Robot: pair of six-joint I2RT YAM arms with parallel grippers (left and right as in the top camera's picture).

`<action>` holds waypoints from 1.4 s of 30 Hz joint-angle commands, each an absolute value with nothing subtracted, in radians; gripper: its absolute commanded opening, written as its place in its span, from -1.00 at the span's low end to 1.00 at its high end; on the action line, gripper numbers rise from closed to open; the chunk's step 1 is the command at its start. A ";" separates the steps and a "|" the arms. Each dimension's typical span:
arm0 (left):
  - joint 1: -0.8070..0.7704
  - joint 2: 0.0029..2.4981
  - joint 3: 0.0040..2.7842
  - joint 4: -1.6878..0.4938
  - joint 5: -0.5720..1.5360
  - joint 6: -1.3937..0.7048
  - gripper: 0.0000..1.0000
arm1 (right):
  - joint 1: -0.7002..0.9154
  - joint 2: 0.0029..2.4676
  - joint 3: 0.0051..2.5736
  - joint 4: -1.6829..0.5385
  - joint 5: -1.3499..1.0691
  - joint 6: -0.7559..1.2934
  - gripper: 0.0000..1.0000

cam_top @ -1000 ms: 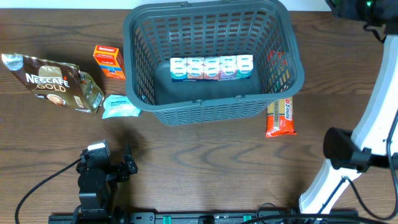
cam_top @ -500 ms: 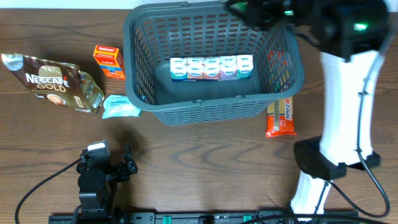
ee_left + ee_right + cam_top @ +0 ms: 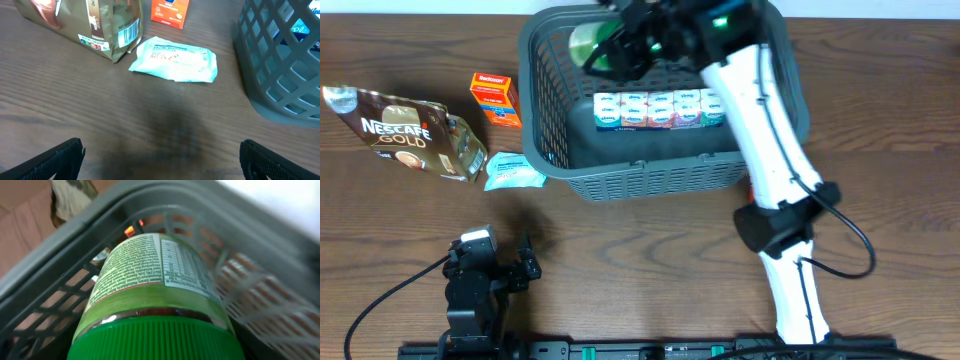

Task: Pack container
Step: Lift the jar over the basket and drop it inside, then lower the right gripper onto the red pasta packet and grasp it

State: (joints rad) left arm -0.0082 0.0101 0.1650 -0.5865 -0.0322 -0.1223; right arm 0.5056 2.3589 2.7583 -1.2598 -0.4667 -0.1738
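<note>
The dark grey slatted basket stands at the table's back middle and holds a row of small white cartons. My right gripper reaches over the basket's far left corner, shut on a green-lidded jar. In the right wrist view the jar fills the frame, lying on its side with the lid toward the camera, and the basket wall is behind it; my fingers are hidden. My left gripper is open and empty, low over the table at the front left.
A Nescafe Gold bag, an orange box and a light-blue packet lie left of the basket. The packet, the bag and the basket's corner show in the left wrist view.
My right arm has swung in from the right edge to over the basket's far left corner, carrying the green jar. The left arm has not moved.
</note>
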 commanded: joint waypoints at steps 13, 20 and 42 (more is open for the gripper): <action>-0.003 0.004 0.152 -0.585 -0.033 -0.105 0.97 | 0.596 2.458 2.767 -1.215 -0.315 -0.162 0.98; -0.003 0.004 0.152 -0.585 -0.033 -0.105 0.97 | 0.546 2.339 2.788 -1.224 -0.246 -0.150 0.99; -0.003 0.004 0.152 -0.585 -0.034 -0.105 0.97 | -0.121 2.239 2.784 -1.510 -0.055 0.055 0.99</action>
